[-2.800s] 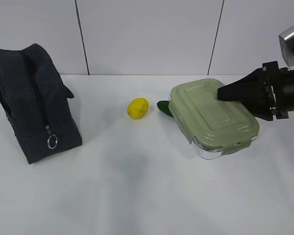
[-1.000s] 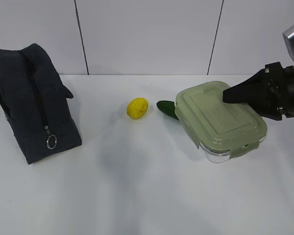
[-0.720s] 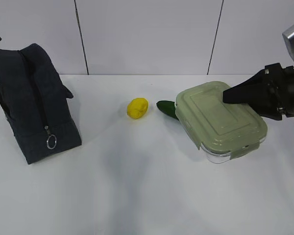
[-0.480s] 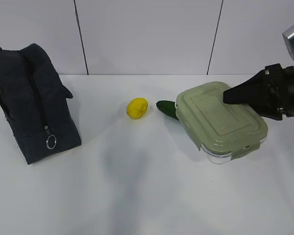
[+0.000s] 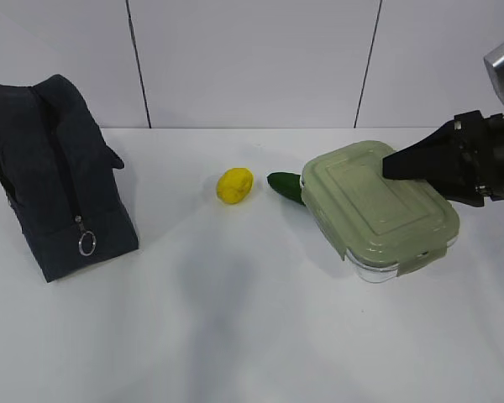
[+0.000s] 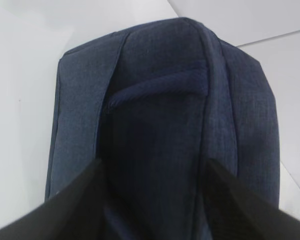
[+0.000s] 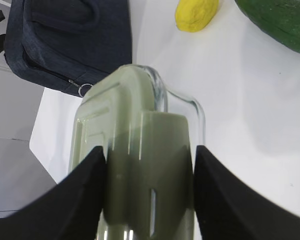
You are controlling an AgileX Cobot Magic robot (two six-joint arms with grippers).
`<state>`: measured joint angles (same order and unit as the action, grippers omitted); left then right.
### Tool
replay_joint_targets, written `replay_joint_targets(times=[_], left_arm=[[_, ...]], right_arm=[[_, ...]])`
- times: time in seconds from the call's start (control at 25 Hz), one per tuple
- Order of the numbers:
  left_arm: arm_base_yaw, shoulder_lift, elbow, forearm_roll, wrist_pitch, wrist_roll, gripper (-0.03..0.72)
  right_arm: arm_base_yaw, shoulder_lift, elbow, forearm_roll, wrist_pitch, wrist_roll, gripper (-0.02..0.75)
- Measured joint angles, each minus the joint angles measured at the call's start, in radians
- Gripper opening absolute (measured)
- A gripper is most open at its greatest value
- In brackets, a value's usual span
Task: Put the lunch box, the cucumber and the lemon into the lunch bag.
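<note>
The navy lunch bag (image 5: pixel 55 176) stands at the left, zipper shut, with the silver ring pull (image 5: pixel 87 243) hanging on its near end. My left gripper (image 6: pixel 153 161) is open, one finger on each side of the bag's end (image 6: pixel 160 115) with its strap loop. My right gripper (image 7: pixel 147 150) is shut on the lunch box (image 7: pixel 135 145), holding its sage-green lid (image 5: pixel 378 206) tilted at the right. The yellow lemon (image 5: pixel 235 185) lies mid-table. The cucumber (image 5: pixel 284 185) shows only its end behind the box, and more of it in the right wrist view (image 7: pixel 282 22).
The white table (image 5: pixel 235 319) reaches back to a white panelled wall (image 5: pixel 252 59). The right arm's black body (image 5: pixel 487 159) hangs over the table's right side. The lemon (image 7: pixel 196 14) and the bag (image 7: pixel 65 40) also show in the right wrist view.
The right gripper carried the lunch box to the right, uncovering more of the cucumber's end, then held nearly still. The left gripper came down at the far left edge behind the bag.
</note>
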<state>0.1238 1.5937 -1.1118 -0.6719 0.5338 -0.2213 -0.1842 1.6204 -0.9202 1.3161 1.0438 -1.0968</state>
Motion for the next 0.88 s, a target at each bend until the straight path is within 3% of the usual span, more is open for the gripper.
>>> replay_joint_targets(times=[0.2,0.72,0.88], left_arm=[[0.000,0.017,-0.002,-0.043,-0.030,0.026,0.435],[0.000,0.098,-0.008,-0.354,-0.052,0.360,0.433],[0.000,0.119,-0.008,-0.410,-0.059,0.399,0.365]], right_arm=[[0.000,0.000,0.000,-0.004,0.000,0.000,0.407],[0.000,0.000,0.000,-0.015,0.000,0.000,0.407],[0.000,0.000,0.000,-0.019,-0.001,0.000,0.407]])
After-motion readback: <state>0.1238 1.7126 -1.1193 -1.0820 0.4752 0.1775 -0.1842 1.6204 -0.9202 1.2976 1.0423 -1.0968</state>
